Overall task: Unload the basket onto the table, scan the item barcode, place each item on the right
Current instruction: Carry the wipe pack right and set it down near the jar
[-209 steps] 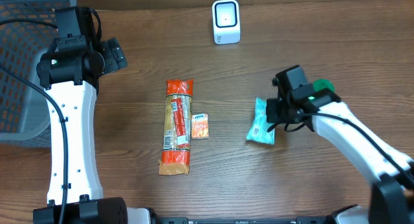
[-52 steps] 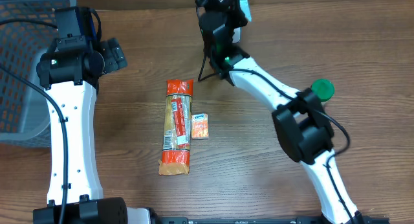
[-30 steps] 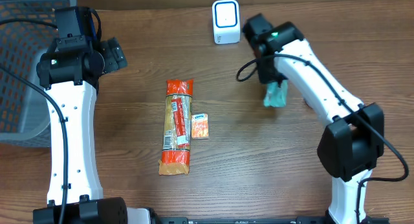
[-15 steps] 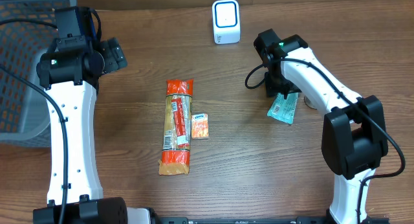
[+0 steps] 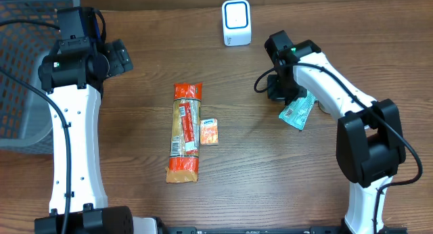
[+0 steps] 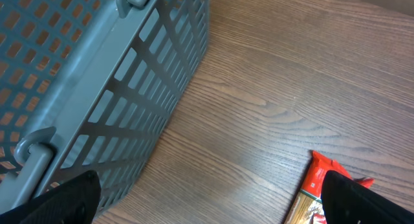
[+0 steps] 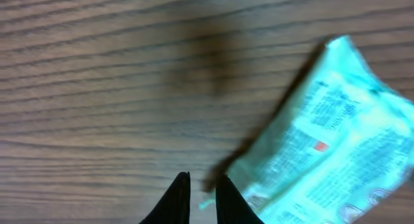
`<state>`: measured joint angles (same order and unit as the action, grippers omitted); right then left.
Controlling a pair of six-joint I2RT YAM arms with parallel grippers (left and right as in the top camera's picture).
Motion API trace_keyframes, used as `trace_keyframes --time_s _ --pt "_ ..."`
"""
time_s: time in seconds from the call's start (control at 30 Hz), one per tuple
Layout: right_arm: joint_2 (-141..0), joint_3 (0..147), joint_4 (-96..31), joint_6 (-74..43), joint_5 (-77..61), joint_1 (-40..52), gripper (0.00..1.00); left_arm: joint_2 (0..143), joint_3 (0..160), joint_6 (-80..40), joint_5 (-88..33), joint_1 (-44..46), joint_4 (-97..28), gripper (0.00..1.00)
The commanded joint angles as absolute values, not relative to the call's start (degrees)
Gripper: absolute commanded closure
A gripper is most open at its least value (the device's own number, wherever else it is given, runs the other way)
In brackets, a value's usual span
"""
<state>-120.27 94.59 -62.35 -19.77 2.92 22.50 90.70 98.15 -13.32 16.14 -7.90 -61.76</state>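
Teal packet (image 5: 296,111): laid flat and askew on the table (image 5: 379,51), just beside the right gripper (image 5: 281,90), near the white scanner (image 5: 236,22) and to its lower right; not held.

Handling, as judged: light, soft film wrap, likely slippery and easily crumpled. It is best pinched at a crimped end or along one edge, with the printed panel left uncovered for the scanner.

Right gripper: fingers drawn nearly together with a thin gap at the tips; nothing is gripped.

Left gripper (image 6: 207,199): spread wide, empty, stationed by the grey basket (image 6: 97,88).

Views: fine print and a small red mark on the packet are shown by the right wrist camera alone; whether a barcode lies among them cannot be told. The scanner, and the packet's place relative to it, are given only by the overhead camera.
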Motion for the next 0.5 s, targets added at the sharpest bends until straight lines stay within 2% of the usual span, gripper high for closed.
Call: trace_keyframes --time_s 0.0,0.23,0.47 --pt "-119.2 91.4 -59.2 -21.5 0.7 22.5 0.85 89.9 99.2 -12.8 16.9 -7.9 -61.7 0.00" --pt "-119.2 85.0 -50.9 -24.1 6.8 22.4 0.85 89.9 99.2 -12.8 16.9 -7.9 -61.7 0.00" --pt "-119.2 83.6 -54.4 -25.6 15.2 22.3 0.85 89.9 99.2 -12.8 16.9 -7.9 -61.7 0.00"
